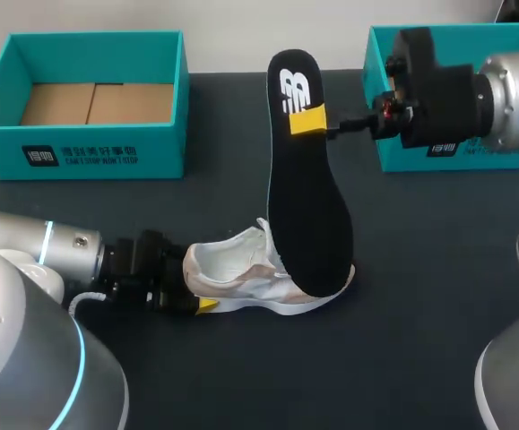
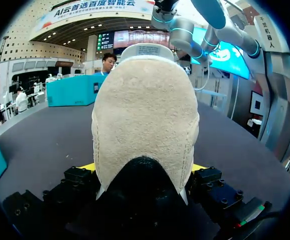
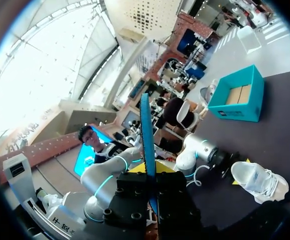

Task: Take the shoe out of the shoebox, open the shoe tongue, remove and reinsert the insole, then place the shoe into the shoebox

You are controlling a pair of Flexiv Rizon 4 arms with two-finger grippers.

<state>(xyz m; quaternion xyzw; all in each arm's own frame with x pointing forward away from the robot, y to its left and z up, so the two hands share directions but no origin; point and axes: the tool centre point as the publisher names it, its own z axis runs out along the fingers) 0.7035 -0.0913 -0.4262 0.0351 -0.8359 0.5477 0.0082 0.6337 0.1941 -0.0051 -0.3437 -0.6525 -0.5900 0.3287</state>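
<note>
Head view: my right gripper [image 1: 308, 121] pinches the upright insole [image 1: 306, 215], whose lower end is over the front of the shoe [image 1: 246, 273] on the table [image 1: 420, 296]. My left gripper [image 1: 198, 294] clamps the shoe's heel.
Left wrist view: the heel is wedged between my fingers [image 2: 87, 166].
Right wrist view: the insole [image 3: 147, 125] stands edge-on, nipped.

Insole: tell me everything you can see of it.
The insole is black, long, thin and foot-shaped, with a white logo near its upper end. It is out of the shoe and held up at a tilt, its lower end over the shoe's front. Whether they touch is unclear. The right gripper clamps it beside the logo, jaws on both faces. Edge-on in the right wrist view, it shows as a thin blue strip.
</note>
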